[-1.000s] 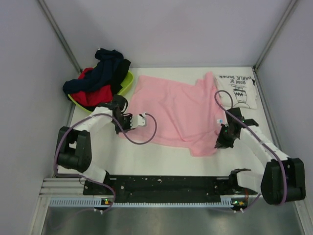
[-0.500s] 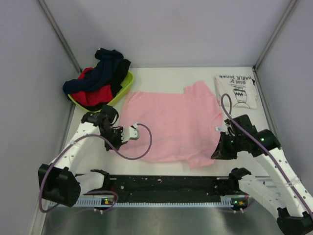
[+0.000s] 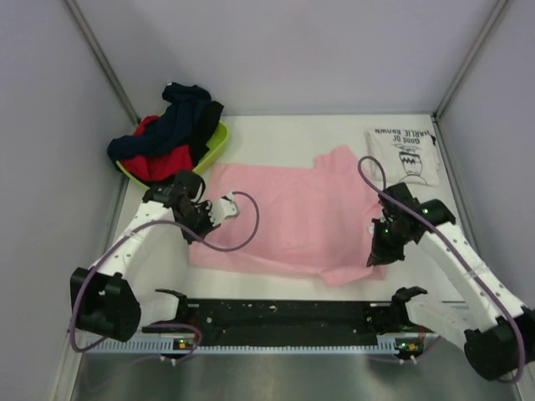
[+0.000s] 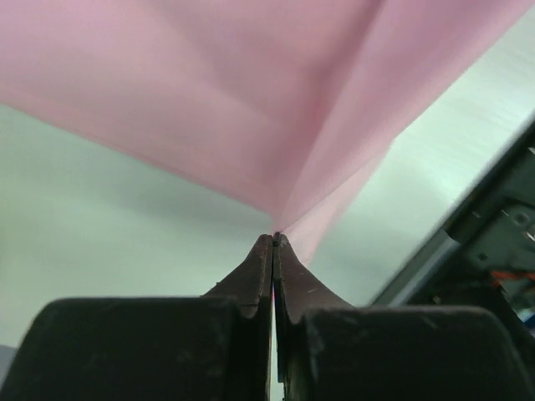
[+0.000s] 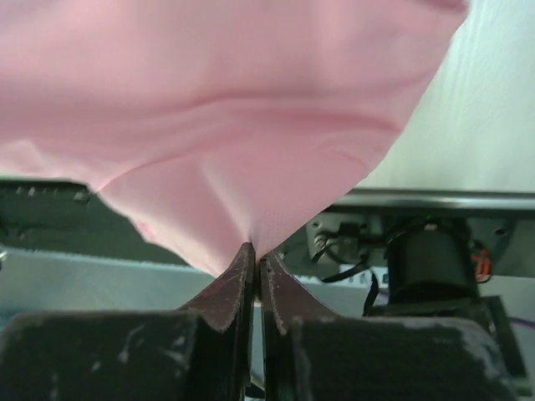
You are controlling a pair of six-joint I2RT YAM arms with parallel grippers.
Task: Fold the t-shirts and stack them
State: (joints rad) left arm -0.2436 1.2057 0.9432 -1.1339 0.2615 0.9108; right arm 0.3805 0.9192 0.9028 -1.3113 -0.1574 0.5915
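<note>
The light-pink t-shirt (image 3: 288,217) lies spread across the middle of the table, lifted at its two side edges. My left gripper (image 3: 199,219) is shut on the shirt's left edge; in the left wrist view the pink cloth (image 4: 251,100) fans out from my closed left gripper (image 4: 274,241). My right gripper (image 3: 376,249) is shut on the shirt's right edge; in the right wrist view the cloth (image 5: 234,125) hangs from my closed right gripper (image 5: 255,251). The white t-shirt with black lettering (image 3: 404,155) lies folded at the back right.
A lime-green basket (image 3: 213,144) heaped with dark blue and red clothes (image 3: 167,138) stands at the back left. The black arm base rail (image 3: 284,322) runs along the near edge. Grey walls close in both sides.
Both grippers have pulled the pink shirt toward the near edge and lifted it, stretching it wider and flatter. The left arm rose; the right arm rose.
</note>
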